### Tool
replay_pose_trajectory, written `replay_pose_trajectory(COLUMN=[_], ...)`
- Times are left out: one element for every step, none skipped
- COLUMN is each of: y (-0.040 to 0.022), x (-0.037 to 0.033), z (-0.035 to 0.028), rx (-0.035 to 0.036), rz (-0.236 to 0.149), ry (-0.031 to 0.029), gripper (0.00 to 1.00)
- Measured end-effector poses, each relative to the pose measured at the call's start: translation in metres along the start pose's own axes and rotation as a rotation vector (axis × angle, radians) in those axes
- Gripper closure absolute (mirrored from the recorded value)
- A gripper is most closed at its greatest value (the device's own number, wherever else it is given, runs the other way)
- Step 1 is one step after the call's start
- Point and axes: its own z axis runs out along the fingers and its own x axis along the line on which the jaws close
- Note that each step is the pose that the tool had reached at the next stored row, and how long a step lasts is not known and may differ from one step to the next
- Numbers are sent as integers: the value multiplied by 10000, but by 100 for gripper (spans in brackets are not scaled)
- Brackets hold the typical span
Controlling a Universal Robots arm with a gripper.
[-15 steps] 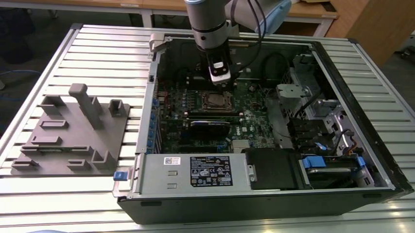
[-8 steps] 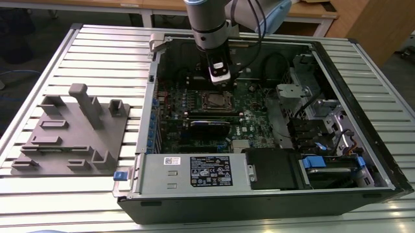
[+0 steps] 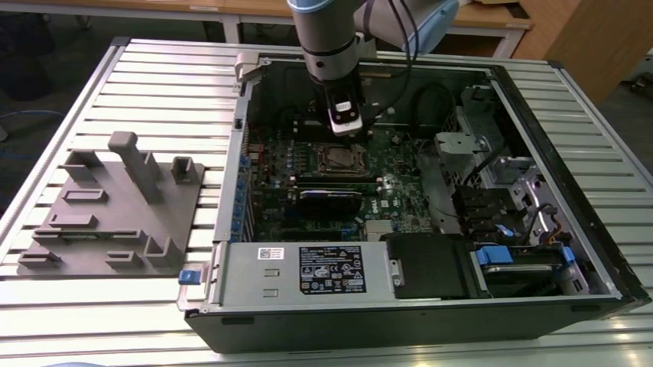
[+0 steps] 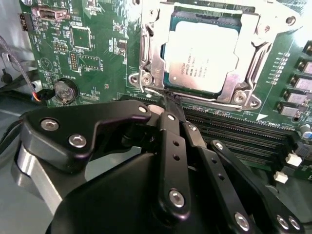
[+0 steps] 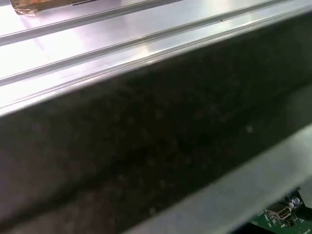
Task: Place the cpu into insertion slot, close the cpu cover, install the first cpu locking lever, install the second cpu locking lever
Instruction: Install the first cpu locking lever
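In the second wrist view, the claw [image 4: 168, 105], fingers pinched together with nothing visibly held, hovers at the socket's near edge; beyond it the cpu [image 4: 207, 61] sits in the insertion slot [image 4: 146, 73] under the closed cpu cover [image 4: 253, 46].

I can't read any of the print from my station. The small flat silver-grey square cpu [image 4: 202, 61] carries several lines of dark print on its metal top, too fine to make out. The green circuit board [image 4: 97, 44] has tiny white lettering around its parts and a white triangle mark [image 4: 262, 117] at four o'clock from the chip. In the exterior view, a black rectangular label [image 3: 332, 269] with white print sits on the grey metal box [image 3: 255, 287] at six o'clock of the black computer case [image 3: 408, 325]. A smaller white sticker [image 3: 271, 254] lies at the label's nine o'clock. Neither is legible.
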Motion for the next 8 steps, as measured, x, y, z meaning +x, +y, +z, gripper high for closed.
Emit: replay_pose_trajectory(y=[-1, -2, -1, -1, -1, 0, 1, 3], x=[0, 0, -1, -2, -3, -3, -4, -7], z=[0, 0, -1, -1, -2, -3, -5, -9], rx=[-72, -137, -179, -206, -226, -242, -246, -244], rz=[21, 40, 52, 61, 68, 74, 77, 78], ry=[31, 60, 82, 99, 113, 126, 137, 149], gripper=[90, 90, 90, 90, 90, 90, 90, 90])
